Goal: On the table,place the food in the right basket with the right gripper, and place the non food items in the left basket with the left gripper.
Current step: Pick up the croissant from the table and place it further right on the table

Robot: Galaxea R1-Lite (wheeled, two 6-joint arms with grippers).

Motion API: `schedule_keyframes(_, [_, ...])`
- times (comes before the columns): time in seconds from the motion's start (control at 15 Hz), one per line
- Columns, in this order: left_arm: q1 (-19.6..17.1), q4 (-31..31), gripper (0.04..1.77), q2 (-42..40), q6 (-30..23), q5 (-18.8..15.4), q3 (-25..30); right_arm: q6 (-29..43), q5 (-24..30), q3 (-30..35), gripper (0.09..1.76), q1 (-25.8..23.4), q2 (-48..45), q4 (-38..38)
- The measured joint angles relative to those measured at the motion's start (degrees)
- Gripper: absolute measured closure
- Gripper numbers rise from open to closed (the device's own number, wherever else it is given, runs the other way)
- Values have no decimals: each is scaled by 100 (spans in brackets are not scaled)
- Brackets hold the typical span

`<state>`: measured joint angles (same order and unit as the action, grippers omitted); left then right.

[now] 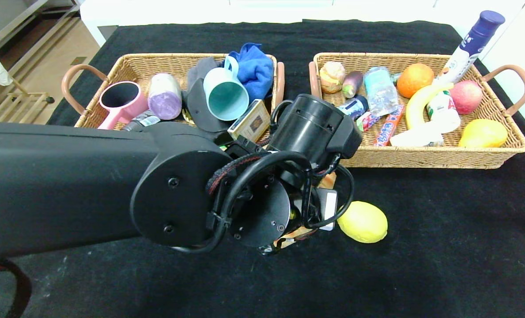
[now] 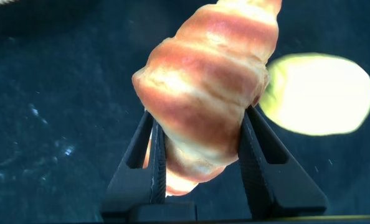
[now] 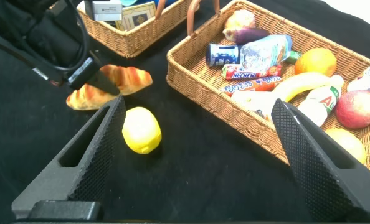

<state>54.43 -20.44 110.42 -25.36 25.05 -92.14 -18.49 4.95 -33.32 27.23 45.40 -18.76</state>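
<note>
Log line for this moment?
left gripper: shut on croissant | right gripper: open, above table | lemon: on table

The place looked like a robot test room and not a home or a shop. A large table [image 1: 443, 247] was covered with a black cloth, and two wicker baskets [image 1: 112, 75] [image 1: 505, 145] filled with mixed household things and toy-like food were set beyond the left gripper [image 2: 200, 149]. White walls and a pale wooden floor [image 1: 46, 66] were seen farther behind.
</note>
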Motion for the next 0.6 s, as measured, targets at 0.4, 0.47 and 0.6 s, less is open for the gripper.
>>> schedule_keyframes(0.4, [-72, -37, 108, 140, -157, 168, -106, -9, 15, 52, 14, 7, 49, 5])
schedule_keyframes(0.47, [-74, -39, 101, 149, -156, 168, -106, -9, 20, 61, 14, 11, 55, 2])
schedule_keyframes(0.6, [-74, -39, 79, 160, -146, 168, -102, -9, 26, 68, 14, 16, 63, 0])
